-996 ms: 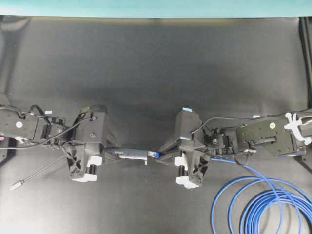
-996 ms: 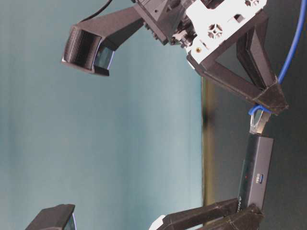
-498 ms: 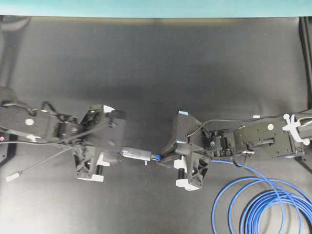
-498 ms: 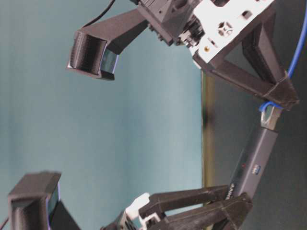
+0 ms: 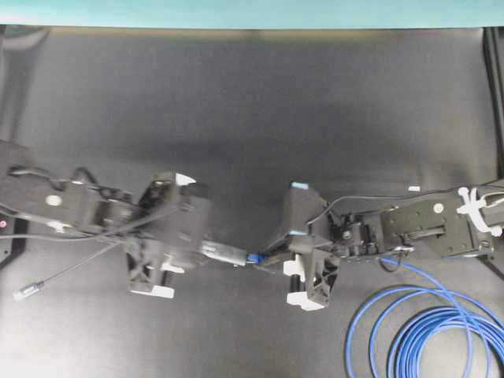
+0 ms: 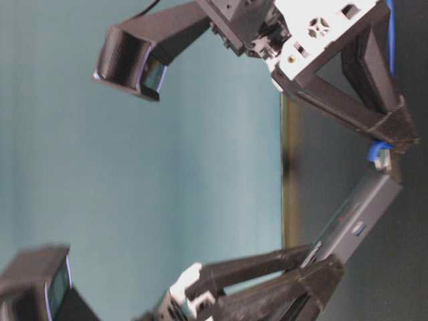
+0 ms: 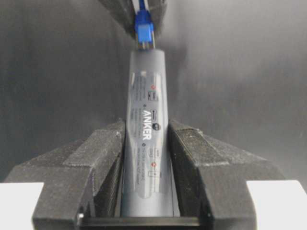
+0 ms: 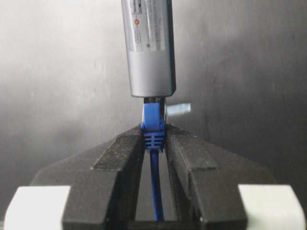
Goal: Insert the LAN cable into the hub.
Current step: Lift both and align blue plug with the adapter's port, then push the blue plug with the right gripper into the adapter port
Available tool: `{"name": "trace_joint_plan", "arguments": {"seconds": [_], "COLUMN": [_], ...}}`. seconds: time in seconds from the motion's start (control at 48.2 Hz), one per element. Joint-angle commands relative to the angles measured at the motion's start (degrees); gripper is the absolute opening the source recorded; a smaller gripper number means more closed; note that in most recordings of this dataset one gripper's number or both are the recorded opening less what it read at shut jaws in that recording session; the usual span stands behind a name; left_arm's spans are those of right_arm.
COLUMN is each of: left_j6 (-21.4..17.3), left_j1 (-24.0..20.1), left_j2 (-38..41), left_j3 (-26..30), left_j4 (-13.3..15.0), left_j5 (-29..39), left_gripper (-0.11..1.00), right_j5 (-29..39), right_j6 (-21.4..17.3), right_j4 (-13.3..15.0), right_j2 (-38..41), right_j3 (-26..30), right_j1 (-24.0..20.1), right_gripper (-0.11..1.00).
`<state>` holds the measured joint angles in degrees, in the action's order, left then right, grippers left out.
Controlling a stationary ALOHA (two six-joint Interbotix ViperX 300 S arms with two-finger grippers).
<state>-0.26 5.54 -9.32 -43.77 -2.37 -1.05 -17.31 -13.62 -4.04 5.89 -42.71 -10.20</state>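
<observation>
**Black worktop, two hands, one plug at the port**

Black matting covers the worktop (image 5: 260,102), with a teal wall running along its far edge, as two robot arms meet near the middle of the overhead view. At left, the left hand (image 5: 206,253) is closed on the hub (image 5: 224,253), its two black fingers (image 7: 103,158) pressed against the long sides of the slim dark-grey bar; the left wrist view shows the printed label facing up and the free end of the bar pointing away toward the other arm. At right, the right hand (image 5: 264,260) is clamped on the LAN cable (image 5: 425,331) just behind its plug, the blue strain-relief boot (image 8: 153,125) pinched between the fingertips. From the right wrist camera the plug's tip sits at the end face of the hub, entering its port; how deep it has gone cannot be told. A small pale mark on the mat below shows beside the plug. From table level the hub (image 6: 358,217) is tilted, its far end raised toward the plug (image 6: 381,156) and clear of the matting. The rest of the blue cable trails back under the right arm and lies in loose loops at the lower right corner. A thin grey cord (image 5: 63,276) ending in a small plug sticks out in the air behind the left hand at lower left.
</observation>
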Motion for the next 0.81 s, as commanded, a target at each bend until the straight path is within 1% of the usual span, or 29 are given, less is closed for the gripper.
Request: {"name": "trace_joint_plan", "arguments": {"seconds": [0.0, 0.124, 0.29, 0.394, 0.498, 0.622, 0.788], "left_j6": [1.76, 3.96, 4.31, 4.22, 4.13, 3.69, 2.99], "left_j1": [-0.79, -0.88, -0.88, -0.88, -0.88, -0.88, -0.88], "left_j2": [-2.81, -5.98, -6.24, -5.36, -4.75, -3.69, -1.58], "left_j3": [-2.72, -6.86, -6.86, -6.33, -5.36, -3.43, 1.14], "left_j4": [-0.18, -0.18, -0.18, -0.18, -0.18, -0.18, -0.18], "left_j5": [-4.92, -7.73, -8.70, -9.14, -8.70, -7.21, 1.58], "left_gripper": [0.29, 0.29, 0.29, 0.29, 0.29, 0.29, 0.29], "right_j5": [-3.25, -6.15, -11.87, -12.83, -11.43, -8.09, -3.08], "right_j6": [0.35, 0.35, 0.44, 0.35, 0.18, 0.35, 0.44], "right_j4": [-0.18, -0.18, -0.26, -0.26, -0.26, -0.26, -0.18], "right_j2": [-1.67, -1.93, -2.02, -2.11, -2.02, -1.93, -1.67], "right_j3": [0.09, -0.70, -0.97, -0.97, -0.97, -0.35, 0.62], "right_j1": [0.26, 0.00, 0.09, 0.09, 0.00, 0.00, 0.00], "right_gripper": [0.12, 0.12, 0.12, 0.12, 0.12, 0.12, 0.12]}}
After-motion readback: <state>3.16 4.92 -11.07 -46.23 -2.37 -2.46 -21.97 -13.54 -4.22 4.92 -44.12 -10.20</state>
